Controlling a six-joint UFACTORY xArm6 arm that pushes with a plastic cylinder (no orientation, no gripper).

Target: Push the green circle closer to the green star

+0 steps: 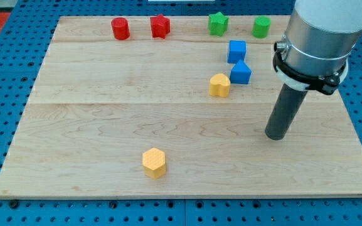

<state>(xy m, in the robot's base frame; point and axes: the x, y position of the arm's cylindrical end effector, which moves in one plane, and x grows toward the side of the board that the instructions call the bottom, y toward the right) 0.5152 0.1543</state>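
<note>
The green circle [261, 27] stands near the view's top right on the wooden board [105, 125]. The green star [218, 24] stands to its left, a short gap between them. My tip [275, 135] rests on the board at the view's right, well below the green circle and apart from every block.
A red circle [120, 29] and a red star [160, 26] stand at the top left of centre. A blue cube [236, 51], a blue triangular block [241, 73] and a yellow heart [219, 85] cluster below the green star. A yellow hexagon [154, 162] sits near the bottom.
</note>
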